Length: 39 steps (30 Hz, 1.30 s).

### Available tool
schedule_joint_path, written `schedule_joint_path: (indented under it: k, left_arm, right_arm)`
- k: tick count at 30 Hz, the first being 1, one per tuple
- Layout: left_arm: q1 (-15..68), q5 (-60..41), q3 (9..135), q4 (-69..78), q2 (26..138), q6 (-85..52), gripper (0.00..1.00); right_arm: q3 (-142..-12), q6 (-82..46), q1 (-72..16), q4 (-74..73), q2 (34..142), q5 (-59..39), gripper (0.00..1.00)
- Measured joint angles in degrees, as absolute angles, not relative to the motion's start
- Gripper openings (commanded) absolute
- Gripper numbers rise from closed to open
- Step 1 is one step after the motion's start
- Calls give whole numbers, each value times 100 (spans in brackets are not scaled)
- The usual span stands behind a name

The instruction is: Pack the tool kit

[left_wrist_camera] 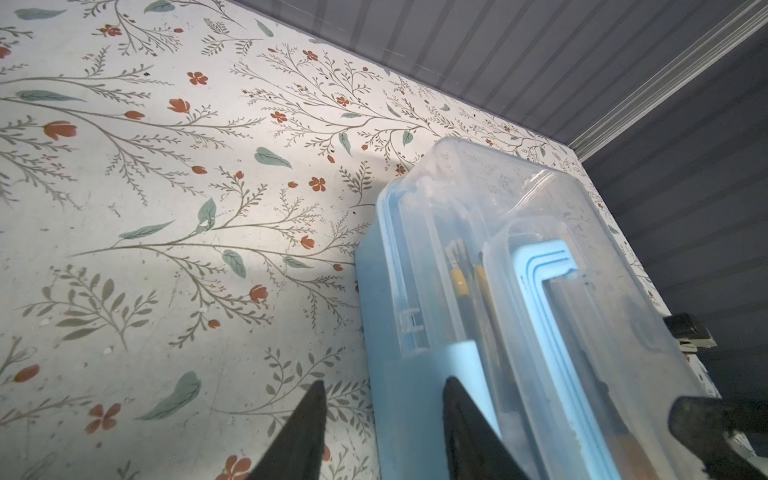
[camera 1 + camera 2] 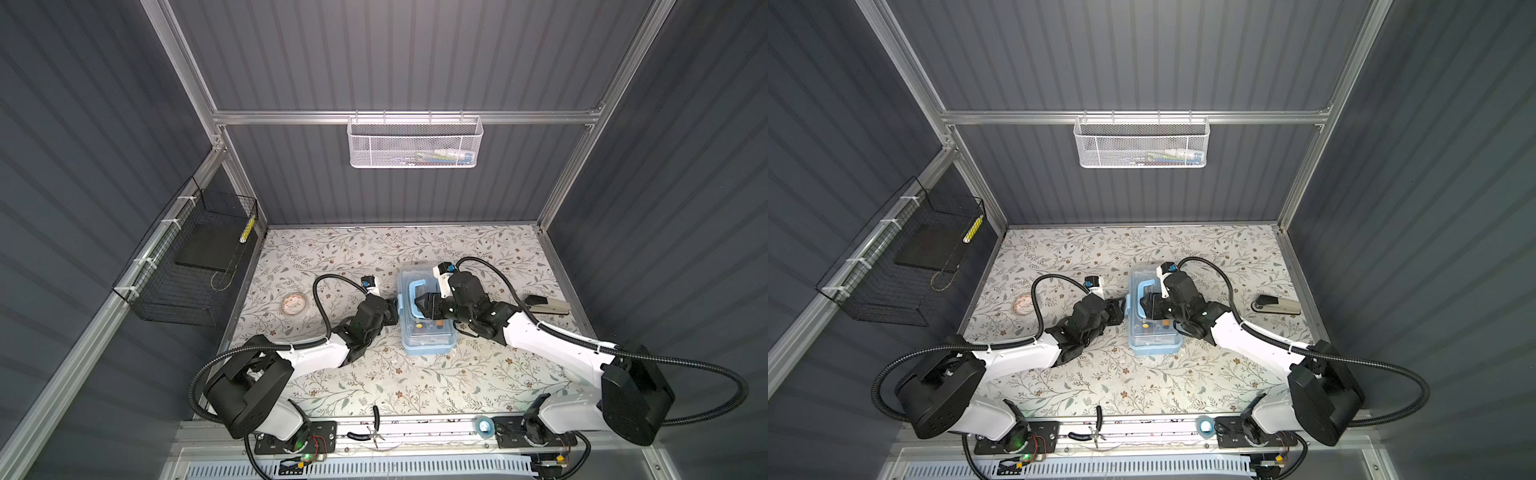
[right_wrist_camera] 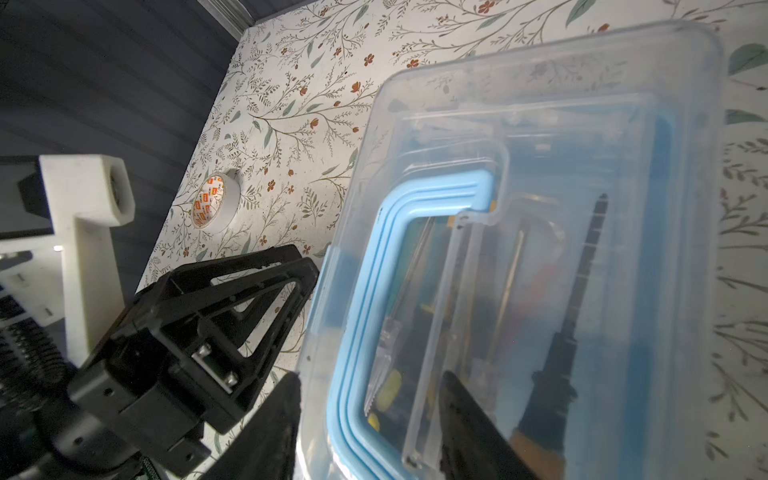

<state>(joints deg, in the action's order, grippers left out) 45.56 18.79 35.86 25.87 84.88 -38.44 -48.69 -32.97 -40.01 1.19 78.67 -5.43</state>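
Our left fingers (image 1: 305,432), half open, sit astride one edge of the tool kit (image 1: 386,374). Our right fingers (image 3: 461,415), half open, straddle its handle (image 3: 436,195), gripping nothing.

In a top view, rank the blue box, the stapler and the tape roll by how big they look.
1. Blue box: largest by far.
2. Stapler: longer than the roll.
3. Tape roll: smallest, though not far behind the stapler.
All lie on the table, so nearness hardly matters.
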Motion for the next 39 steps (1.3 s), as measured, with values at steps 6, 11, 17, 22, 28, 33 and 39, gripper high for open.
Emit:
schedule_joint_path:
  k: [6, 11, 17, 22, 28, 33, 39]
  left_arm:
    - [4536, 1815, 3586, 2613, 8493, -3953, 46]
    - [4536, 1809, 3586, 2617, 8493, -4007, 46]
    - [4532, 1791, 3586, 2620, 8493, -4080, 46]
    - [4532, 1787, 3586, 2620, 8493, -4125, 46]
    - [4532, 1730, 3586, 2692, 8490, -4206, 45]
    - [4580, 1459, 3581, 2788, 8490, -4263, 42]
    - [4580, 1227, 3492, 2974, 8567, -4453, 27]
  right_arm:
    - [-4869, -3297, -4007, 91, 7881, -543, 55]
    - [-4869, -3297, -4021, 60, 7896, -543, 55]
    - [-4871, -3297, -4034, 25, 7918, -545, 55]
    - [-4877, -3297, -4040, 8, 7933, -548, 55]
    - [-4901, -3299, -4071, -71, 8001, -569, 55]
    - [-4912, -3297, -4082, -89, 8020, -589, 55]
    - [-4915, -3301, -4154, -104, 8071, -652, 55]
